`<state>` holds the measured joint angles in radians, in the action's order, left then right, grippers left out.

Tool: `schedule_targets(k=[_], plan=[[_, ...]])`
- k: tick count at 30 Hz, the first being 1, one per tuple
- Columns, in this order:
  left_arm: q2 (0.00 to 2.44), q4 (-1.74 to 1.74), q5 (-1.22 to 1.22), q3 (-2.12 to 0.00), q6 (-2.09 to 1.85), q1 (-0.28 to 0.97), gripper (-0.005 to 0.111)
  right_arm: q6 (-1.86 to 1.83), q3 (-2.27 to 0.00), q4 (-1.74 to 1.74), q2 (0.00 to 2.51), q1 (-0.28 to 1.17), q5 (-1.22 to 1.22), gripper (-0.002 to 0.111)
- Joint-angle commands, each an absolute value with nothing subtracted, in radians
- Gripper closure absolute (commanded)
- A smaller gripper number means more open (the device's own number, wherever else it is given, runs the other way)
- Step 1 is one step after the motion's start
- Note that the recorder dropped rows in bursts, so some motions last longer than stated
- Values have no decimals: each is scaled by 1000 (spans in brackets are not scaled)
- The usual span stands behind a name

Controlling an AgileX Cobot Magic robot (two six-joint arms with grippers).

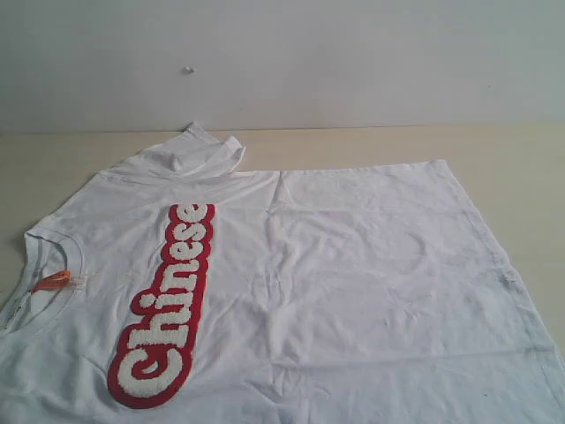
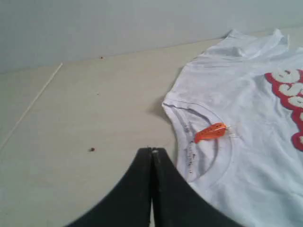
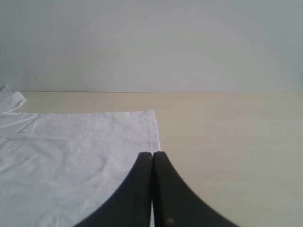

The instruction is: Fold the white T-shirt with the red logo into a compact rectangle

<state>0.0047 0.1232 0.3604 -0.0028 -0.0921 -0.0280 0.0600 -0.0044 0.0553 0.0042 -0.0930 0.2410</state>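
The white T-shirt (image 1: 353, 283) lies spread flat on the table, collar (image 1: 53, 265) to the left with its orange neck tag (image 1: 51, 281), hem to the right. The red logo (image 1: 168, 300) runs along the chest. One sleeve (image 1: 190, 155) is bunched at the far edge. Neither gripper shows in the exterior view. In the left wrist view my left gripper (image 2: 152, 150) is shut and empty, over bare table just beside the collar (image 2: 189, 156) and the tag (image 2: 210, 132). My right gripper (image 3: 152, 153) is shut and empty at the shirt's hem edge (image 3: 154, 132).
The beige table (image 1: 512, 168) runs to a pale wall behind. Bare tabletop lies left of the collar (image 2: 71, 142) and right of the hem (image 3: 227, 142). A tiny red speck (image 2: 92, 149) sits on the table.
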Motion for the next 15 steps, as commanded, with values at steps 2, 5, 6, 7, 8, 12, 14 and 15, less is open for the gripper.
schedule_targets(k=[2,5,6,7,8,12,14,15], plan=[[0,142,207,0,-104,-30,107,26,0,68,0,-98,121,108],[0,-7,100,0,0,-30,107,26,0,59,0,-98,24,108],[0,-14,73,0,8,-30,107,26,0,59,0,-98,-13,108],[0,-14,40,0,9,-30,107,26,0,59,0,-98,-64,108],[0,-16,0,0,20,-30,107,31,0,59,0,-98,-115,108],[0,-18,-137,0,171,-30,107,94,0,59,0,-98,-264,108],[0,-18,-188,0,283,-30,107,163,0,59,0,-98,-329,108],[0,-18,-211,0,324,-30,107,207,0,59,0,-98,-351,108]])
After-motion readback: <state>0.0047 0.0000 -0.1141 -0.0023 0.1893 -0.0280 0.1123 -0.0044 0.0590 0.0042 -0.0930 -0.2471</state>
